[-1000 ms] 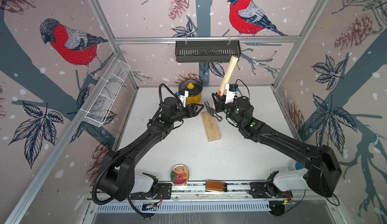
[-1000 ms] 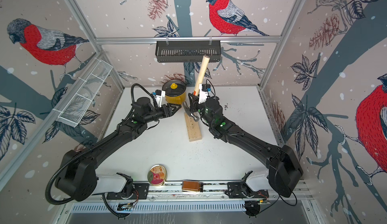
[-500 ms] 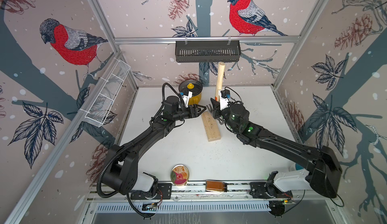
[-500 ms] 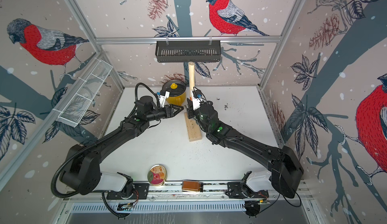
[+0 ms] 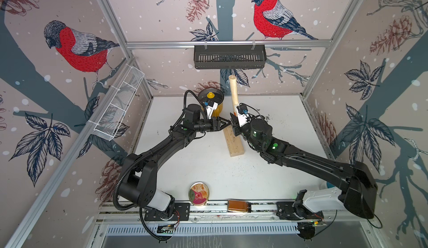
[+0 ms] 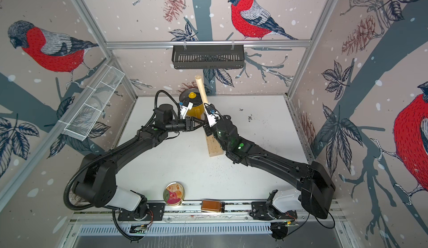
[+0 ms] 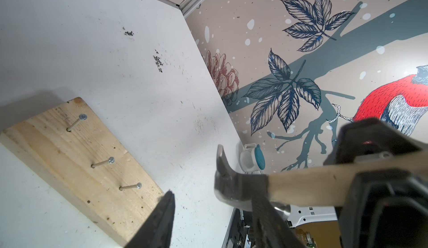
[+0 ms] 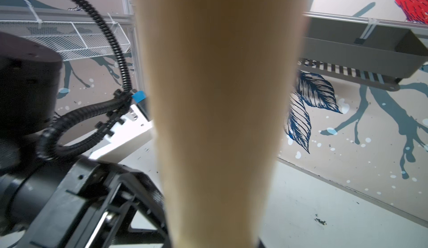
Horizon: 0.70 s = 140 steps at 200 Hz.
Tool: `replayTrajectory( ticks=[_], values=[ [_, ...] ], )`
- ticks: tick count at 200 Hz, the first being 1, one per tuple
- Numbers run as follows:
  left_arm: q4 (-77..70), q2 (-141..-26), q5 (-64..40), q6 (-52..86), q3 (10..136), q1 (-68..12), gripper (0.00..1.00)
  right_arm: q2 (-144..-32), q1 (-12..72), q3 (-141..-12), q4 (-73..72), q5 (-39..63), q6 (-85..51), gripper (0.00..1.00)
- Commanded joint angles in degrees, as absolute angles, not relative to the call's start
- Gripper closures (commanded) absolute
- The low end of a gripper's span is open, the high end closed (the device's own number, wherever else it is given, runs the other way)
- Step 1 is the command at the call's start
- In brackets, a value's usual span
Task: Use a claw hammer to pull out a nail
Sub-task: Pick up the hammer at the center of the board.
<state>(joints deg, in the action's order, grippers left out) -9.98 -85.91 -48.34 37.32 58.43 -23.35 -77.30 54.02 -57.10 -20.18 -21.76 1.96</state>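
Right jaws: the right gripper [image 5: 235, 122] is clamped on the pale handle of the claw hammer [image 7: 289, 186], just behind the steel head.
Left jaws: the left gripper [image 5: 228, 124] is partly spread and grips nothing. One finger [image 7: 266, 214] crosses in front of the head; I cannot tell if it touches.
Hammer position: the claw [image 7: 221, 158] sits beside the left fingertips, apart from the wooden block [image 7: 76, 163]. The handle rises toward the back wall.
Nails: three nails [image 7: 103, 163] stand proud of the block; none is in the fork.
Risk, grip: holding so near the head gives little leverage, so the handle may twist or slip when prying.
Risk, left jaws: closing on the head could knock the hammer askew.
Risk, block: nothing pins it to the worktop [image 7: 115, 61], so it may lift with the nail.
Risk, swing: the handle's free end passes close to the yellow pot [image 5: 210, 98].
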Motion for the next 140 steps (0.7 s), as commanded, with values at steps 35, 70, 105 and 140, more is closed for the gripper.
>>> replayTrajectory(
  ticks=[35, 70, 105, 140],
  values=[
    [-4.7, -87.1, -51.9, 32.5, 61.3, -23.3, 0.56, -77.6, 55.1, -58.4, -24.5, -20.8, 5.0, 1.0],
    [-2.6, -88.6, -53.0, 30.9, 62.5, -23.3, 0.59, -77.7, 55.5, -58.7, -24.5, -20.0, 5.3, 1.0],
    [-2.9, -89.2, -54.0, 30.3, 62.6, -23.3, 0.65, -78.3, 55.7, -59.5, -23.8, -19.5, 5.9, 1.0],
    [-3.7, -89.4, -54.4, 30.4, 62.3, -23.3, 0.7, -79.2, 56.0, -60.3, -23.3, -19.2, 6.3, 1.0]
  ],
)
